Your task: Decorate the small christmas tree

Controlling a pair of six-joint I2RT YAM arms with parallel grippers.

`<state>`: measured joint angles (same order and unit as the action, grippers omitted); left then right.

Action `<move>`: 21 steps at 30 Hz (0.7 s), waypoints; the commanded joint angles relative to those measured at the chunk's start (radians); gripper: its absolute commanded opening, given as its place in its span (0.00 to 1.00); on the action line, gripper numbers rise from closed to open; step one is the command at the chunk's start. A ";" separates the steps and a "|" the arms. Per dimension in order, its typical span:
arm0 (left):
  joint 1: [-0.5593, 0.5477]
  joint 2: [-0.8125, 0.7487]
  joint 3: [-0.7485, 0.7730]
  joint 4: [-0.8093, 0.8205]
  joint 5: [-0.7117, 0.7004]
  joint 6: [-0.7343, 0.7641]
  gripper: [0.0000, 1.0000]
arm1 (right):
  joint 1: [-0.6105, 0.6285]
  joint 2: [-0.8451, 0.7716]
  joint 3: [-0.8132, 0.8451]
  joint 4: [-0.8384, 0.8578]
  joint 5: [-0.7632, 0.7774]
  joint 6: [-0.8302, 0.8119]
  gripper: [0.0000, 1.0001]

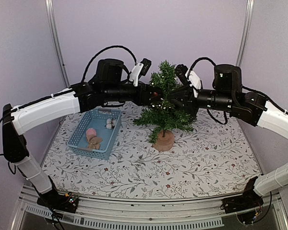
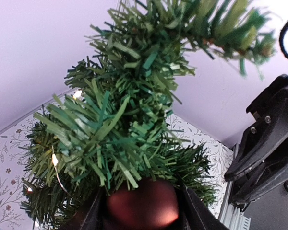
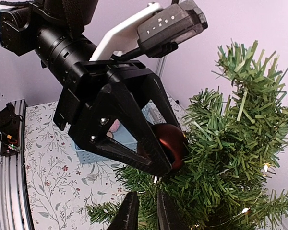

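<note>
The small christmas tree (image 1: 165, 103) stands on its round wooden base (image 1: 164, 141) at mid table, with small lights in its branches. My left gripper (image 1: 154, 95) comes from the left, shut on a dark red ball ornament (image 2: 141, 203); the ball (image 3: 172, 140) presses into the needles (image 2: 115, 120) at mid height. My right gripper (image 1: 176, 101) reaches in from the right. Its fingertips (image 3: 148, 211) stand a narrow slit apart among the middle branches (image 3: 230, 158), about level with the ball. Whether they pinch anything is hidden by needles.
A blue basket (image 1: 89, 152) sits left of the tree, holding a pink ornament (image 1: 91, 133) and white ones (image 1: 109, 123). The two arms nearly meet at the tree. Purple walls and metal poles close off the back.
</note>
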<state>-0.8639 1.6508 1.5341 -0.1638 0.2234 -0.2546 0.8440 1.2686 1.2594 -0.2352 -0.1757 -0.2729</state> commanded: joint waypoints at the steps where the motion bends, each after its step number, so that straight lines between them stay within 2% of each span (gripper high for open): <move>1: -0.011 0.013 0.031 -0.010 -0.001 0.014 0.02 | 0.006 0.022 0.031 -0.014 -0.026 -0.015 0.19; 13: -0.011 0.027 0.046 -0.012 0.001 0.018 0.02 | 0.005 0.043 0.018 -0.042 0.001 -0.046 0.22; 21: -0.011 0.030 0.043 -0.011 -0.002 0.015 0.01 | 0.005 0.048 0.011 -0.050 0.108 -0.077 0.21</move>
<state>-0.8642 1.6642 1.5539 -0.1715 0.2234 -0.2539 0.8440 1.3060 1.2613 -0.2787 -0.1425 -0.3260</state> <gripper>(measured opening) 0.487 0.217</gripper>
